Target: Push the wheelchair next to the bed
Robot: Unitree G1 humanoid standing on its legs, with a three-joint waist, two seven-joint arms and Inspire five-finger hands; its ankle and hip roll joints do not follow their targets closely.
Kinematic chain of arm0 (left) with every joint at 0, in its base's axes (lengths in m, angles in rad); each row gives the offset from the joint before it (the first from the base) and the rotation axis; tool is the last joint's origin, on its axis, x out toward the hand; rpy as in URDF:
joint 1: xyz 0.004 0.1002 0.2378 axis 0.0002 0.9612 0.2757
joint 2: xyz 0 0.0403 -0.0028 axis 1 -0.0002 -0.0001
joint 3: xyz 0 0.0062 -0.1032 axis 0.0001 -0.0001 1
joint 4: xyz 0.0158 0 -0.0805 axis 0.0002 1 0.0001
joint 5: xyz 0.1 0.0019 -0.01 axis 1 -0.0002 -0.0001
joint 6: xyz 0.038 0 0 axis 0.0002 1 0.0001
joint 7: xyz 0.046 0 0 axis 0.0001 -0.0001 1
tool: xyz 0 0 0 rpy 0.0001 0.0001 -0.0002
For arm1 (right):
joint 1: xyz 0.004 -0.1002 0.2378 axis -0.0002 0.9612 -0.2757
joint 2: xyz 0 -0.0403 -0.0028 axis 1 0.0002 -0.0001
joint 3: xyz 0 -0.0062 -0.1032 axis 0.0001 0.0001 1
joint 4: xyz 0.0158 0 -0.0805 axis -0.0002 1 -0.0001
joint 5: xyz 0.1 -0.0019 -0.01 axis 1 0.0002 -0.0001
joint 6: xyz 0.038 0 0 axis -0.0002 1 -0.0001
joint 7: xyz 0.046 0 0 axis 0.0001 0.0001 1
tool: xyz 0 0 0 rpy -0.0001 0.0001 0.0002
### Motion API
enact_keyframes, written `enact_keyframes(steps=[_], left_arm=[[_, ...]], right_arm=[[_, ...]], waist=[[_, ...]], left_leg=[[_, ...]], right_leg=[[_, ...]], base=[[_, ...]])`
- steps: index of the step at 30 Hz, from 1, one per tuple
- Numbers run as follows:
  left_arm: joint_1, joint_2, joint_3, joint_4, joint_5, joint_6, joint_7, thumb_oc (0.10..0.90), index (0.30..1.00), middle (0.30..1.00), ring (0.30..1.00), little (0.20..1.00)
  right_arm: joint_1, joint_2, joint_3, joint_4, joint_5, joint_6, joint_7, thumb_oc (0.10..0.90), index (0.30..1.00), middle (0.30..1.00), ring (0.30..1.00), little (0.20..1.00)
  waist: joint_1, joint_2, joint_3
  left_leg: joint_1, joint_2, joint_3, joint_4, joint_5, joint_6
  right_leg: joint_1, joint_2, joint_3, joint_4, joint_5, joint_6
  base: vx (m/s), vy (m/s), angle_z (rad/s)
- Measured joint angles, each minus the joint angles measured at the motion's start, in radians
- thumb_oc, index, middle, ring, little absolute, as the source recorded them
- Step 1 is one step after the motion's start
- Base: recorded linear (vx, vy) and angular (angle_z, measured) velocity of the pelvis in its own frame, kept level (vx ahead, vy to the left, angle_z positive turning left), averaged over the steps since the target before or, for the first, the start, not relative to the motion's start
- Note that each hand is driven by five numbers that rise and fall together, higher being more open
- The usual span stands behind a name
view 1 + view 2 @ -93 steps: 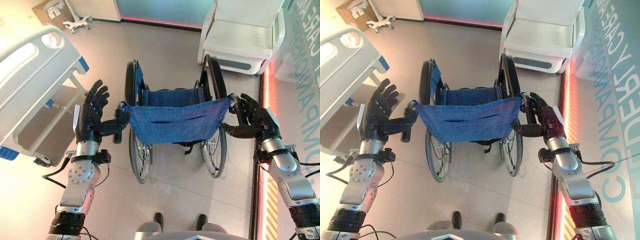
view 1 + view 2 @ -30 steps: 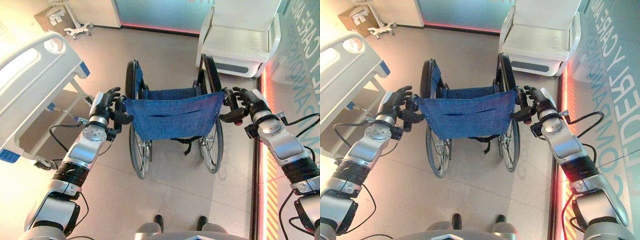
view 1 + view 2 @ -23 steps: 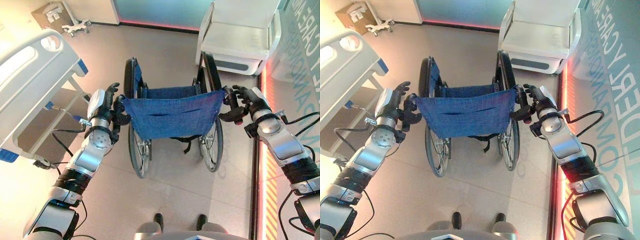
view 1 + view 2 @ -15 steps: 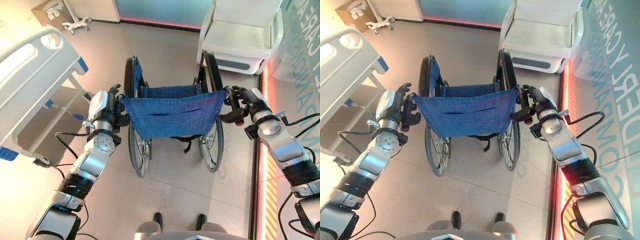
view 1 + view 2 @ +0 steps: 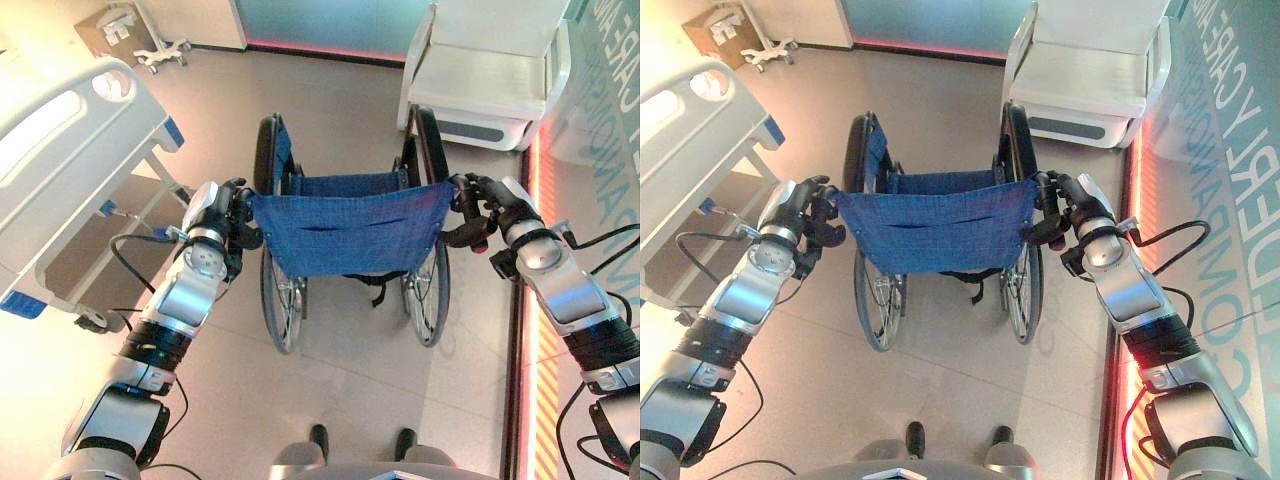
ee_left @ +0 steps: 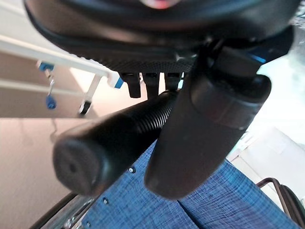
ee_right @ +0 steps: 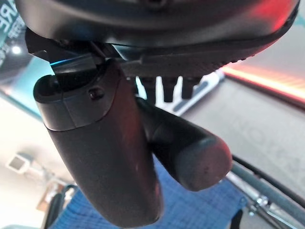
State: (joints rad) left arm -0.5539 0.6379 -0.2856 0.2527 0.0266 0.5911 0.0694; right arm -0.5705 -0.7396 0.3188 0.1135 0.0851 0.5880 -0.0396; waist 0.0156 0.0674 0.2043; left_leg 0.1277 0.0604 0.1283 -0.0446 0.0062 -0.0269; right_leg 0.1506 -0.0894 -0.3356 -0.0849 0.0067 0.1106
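Observation:
The wheelchair (image 5: pixel 345 232), with a blue cloth back and black wheels, stands in front of me on the floor and faces away. My left hand (image 5: pixel 216 208) is open round its left push handle (image 6: pixel 114 143), and the thumb (image 6: pixel 205 129) crosses over the grip. My right hand (image 5: pixel 497 205) is open round the right push handle (image 7: pixel 188 145) the same way, thumb (image 7: pixel 105 162) laid beside it. The white hospital bed (image 5: pixel 60 150) with blue corner bumpers stands to the left of the wheelchair, a short gap away from its left wheel.
A white padded armchair (image 5: pixel 490 70) stands just beyond the wheelchair at the back right. A cardboard box (image 5: pixel 112 25) and a wheeled stand base (image 5: pixel 160 50) sit at the back left. A glowing red strip (image 5: pixel 530 330) runs along the floor on the right.
Three seconds ago both hands stood open beside the push handles. They have since moved round them. The wheelchair has barely moved.

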Motion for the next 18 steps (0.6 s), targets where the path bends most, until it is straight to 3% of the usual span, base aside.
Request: enact_keyframes(steps=[6,11,18], left_arm=[[-0.066,-0.001,0.051,0.126,-0.113,0.037,-0.112,0.800,0.900,0.900,0.900,0.900],[-0.099,-0.001,0.100,0.182,-0.121,0.049,-0.219,0.800,0.900,0.900,0.900,0.900],[-0.183,0.001,0.096,0.318,-0.115,0.050,-0.320,0.800,0.900,0.900,0.900,0.900]], right_arm=[[-0.069,-0.004,0.045,0.034,-0.009,0.039,0.037,0.800,0.900,0.900,0.900,0.900],[-0.121,-0.015,0.085,0.066,-0.041,0.068,0.073,0.800,0.900,0.900,0.900,0.900],[-0.173,-0.032,0.136,0.089,-0.040,0.108,0.098,0.800,0.900,0.900,0.900,0.900]], waist=[[-0.009,0.024,-0.002],[-0.008,0.026,-0.004],[-0.007,0.043,-0.015]], left_leg=[[0.003,0.001,0.000,0.004,0.000,0.000],[0.005,0.000,-0.004,0.005,0.000,0.000],[0.008,0.001,-0.007,0.007,0.000,0.000]], right_leg=[[0.006,0.001,0.000,0.000,0.000,-0.001],[0.010,0.000,-0.002,0.001,0.000,-0.001],[0.015,0.001,-0.003,0.001,0.000,-0.002]], base=[[0.00,0.002,0.01],[0.00,0.005,0.02],[0.00,0.000,0.00]])
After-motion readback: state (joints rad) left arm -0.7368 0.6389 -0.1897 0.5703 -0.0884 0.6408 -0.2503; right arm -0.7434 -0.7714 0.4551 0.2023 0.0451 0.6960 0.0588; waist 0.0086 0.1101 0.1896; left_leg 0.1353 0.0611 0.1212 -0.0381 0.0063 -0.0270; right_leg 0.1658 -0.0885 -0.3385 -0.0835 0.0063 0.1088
